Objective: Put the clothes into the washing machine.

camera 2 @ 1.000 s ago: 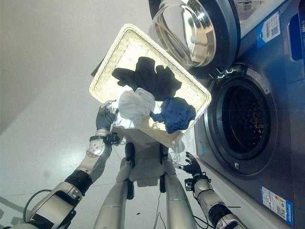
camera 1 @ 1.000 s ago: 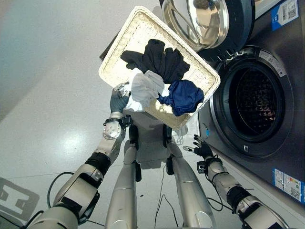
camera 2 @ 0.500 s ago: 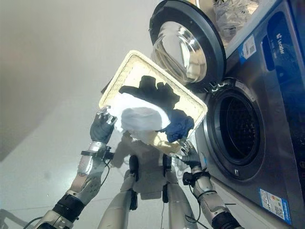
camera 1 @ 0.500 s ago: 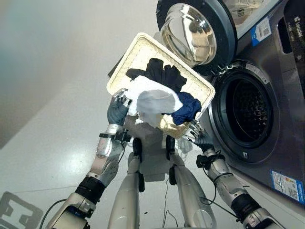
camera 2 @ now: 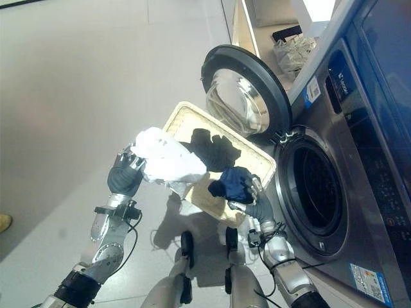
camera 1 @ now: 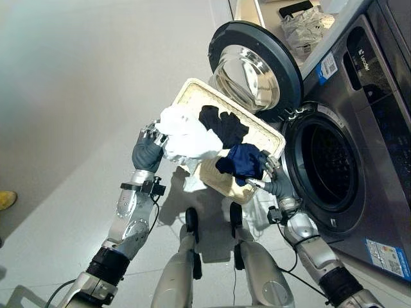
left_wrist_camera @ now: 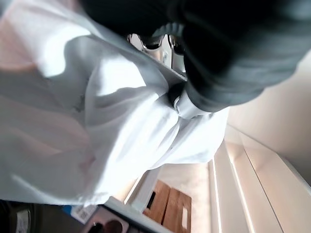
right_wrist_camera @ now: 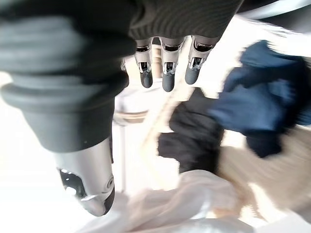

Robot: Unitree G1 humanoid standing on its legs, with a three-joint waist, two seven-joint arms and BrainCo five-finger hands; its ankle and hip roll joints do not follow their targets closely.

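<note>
A white wicker basket (camera 1: 193, 88) stands raised off the floor before the washing machine, whose drum (camera 1: 328, 168) is open with the round door (camera 1: 257, 67) swung left. A black garment (camera 1: 221, 126) and a navy garment (camera 1: 241, 160) lie in it. My left hand (camera 1: 148, 152) is shut on a bunched white garment (camera 1: 187, 135), held up over the basket's left rim; the cloth (left_wrist_camera: 97, 121) drapes past the fingers in the left wrist view. My right hand (camera 1: 274, 181) is open at the basket's right edge, fingers (right_wrist_camera: 167, 73) straight, above the navy garment (right_wrist_camera: 262, 102).
The machine's grey front (camera 1: 379, 147) runs down the right side. A crumpled bag (camera 1: 300, 27) lies on the top behind the door. A yellow object (camera 1: 5, 200) sits at the far left edge. Bare floor (camera 1: 77, 83) spreads to the left.
The camera has shifted. My left hand has raised the white garment up, off the pile. My right hand has risen from low by the machine to above the navy garment.
</note>
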